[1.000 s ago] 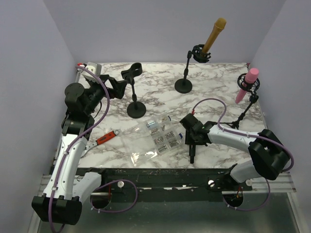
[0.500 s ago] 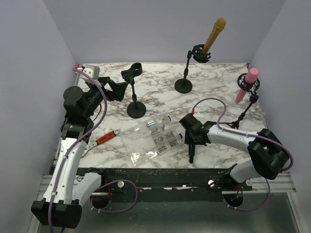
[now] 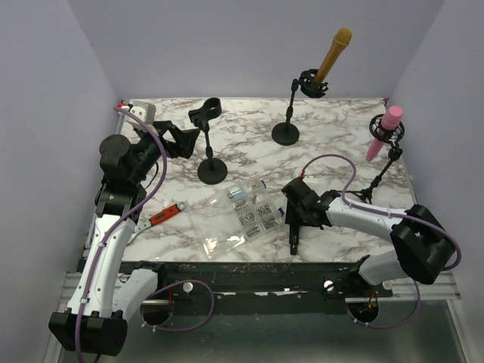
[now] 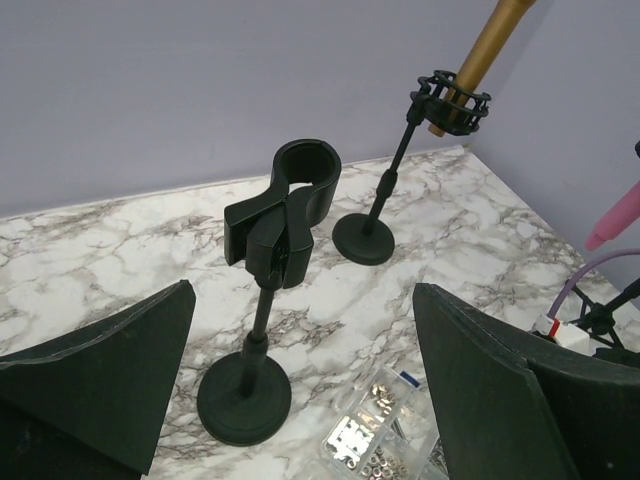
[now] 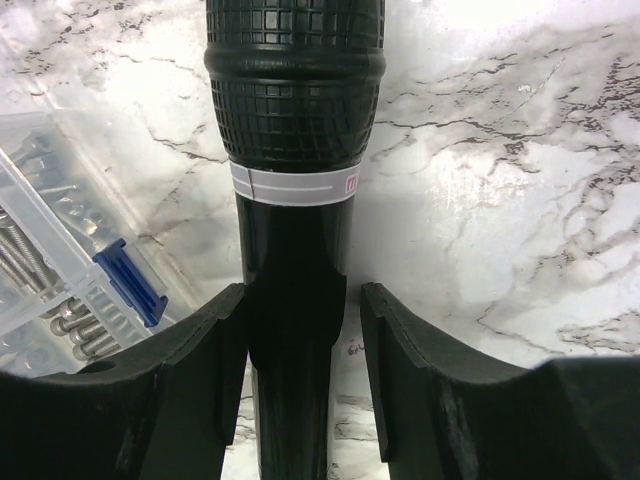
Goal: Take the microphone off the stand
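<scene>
A black microphone (image 5: 295,110) lies flat on the marble table (image 3: 249,155) near the front edge, also seen from above (image 3: 295,239). My right gripper (image 5: 300,295) straddles its handle; the left finger touches it and a gap shows at the right finger, so the jaws are slightly open. The empty black stand (image 3: 210,144) with its open clip (image 4: 290,205) stands at centre left. My left gripper (image 3: 181,140) is wide open and empty just left of that stand (image 4: 243,400). A gold microphone (image 3: 333,54) and a pink microphone (image 3: 386,128) sit in their own stands.
Clear plastic boxes of screws and nuts (image 3: 246,212) lie beside the black microphone, also seen in the right wrist view (image 5: 60,250). A red-handled tool (image 3: 165,214) lies at the front left. The pink microphone's tripod (image 3: 378,178) stands at the right edge.
My left gripper drew back slightly from the empty stand, then held still. My right gripper opened a little wider around the black microphone.
</scene>
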Robot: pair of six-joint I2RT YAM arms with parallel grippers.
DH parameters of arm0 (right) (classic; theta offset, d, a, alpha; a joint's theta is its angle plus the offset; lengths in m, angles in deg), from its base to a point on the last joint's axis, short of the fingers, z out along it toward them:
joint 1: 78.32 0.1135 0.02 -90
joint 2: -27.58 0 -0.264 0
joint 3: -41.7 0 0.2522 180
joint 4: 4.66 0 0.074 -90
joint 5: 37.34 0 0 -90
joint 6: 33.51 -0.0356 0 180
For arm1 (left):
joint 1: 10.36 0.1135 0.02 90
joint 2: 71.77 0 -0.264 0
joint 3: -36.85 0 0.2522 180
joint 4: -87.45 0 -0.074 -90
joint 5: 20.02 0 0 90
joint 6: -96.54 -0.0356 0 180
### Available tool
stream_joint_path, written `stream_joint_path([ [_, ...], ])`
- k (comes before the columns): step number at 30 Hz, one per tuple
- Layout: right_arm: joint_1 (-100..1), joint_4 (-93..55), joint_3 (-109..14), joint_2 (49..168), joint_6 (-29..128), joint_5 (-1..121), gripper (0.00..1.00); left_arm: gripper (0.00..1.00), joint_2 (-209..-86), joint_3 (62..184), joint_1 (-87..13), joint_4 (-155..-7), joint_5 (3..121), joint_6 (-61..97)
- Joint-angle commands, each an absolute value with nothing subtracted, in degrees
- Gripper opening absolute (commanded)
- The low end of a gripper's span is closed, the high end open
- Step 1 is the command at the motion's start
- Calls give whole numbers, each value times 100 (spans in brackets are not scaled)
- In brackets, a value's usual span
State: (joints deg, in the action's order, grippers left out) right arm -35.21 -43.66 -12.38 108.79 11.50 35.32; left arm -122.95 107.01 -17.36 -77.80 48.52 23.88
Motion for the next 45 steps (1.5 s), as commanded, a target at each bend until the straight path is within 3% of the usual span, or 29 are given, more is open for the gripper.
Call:
stream_joint_path([
  [1, -3516, -4435, -1081, 10794, 1041, 3520, 54, 94, -12302, 10642, -1740, -7850, 4722, 2463],
  [7, -3515, -4523, -1246, 10651, 1198, 3420, 55, 94, -12346, 10642, -1741, -7853, 4703, 2464],
  [15, -3514, -4747, -1667, 10398, 1512, 3123, 62, 94, -12434, 10630, -1739, -7851, 4730, 2414],
  [28, -3521, -4953, -2097, 9198, 1954, 3029, 64, 95, -12474, 10638, -1745, -7845, 4786, 2416],
  [33, -3516, -4763, -1836, 8693, 1833, 3247, 64, 98, -12445, 10672, -1721, -7848, 4634, 3019],
  [38, -3516, -4736, -1586, 8175, 1685, 3239, 64, 99, -12462, 10796, -1708, -7605, 5257, 3763],
  [45, -3519, -4621, -1459, 7472, 1898, 3209, 67, 99, -13145, 11319, -1132, -7750, 4087, 5996],
])
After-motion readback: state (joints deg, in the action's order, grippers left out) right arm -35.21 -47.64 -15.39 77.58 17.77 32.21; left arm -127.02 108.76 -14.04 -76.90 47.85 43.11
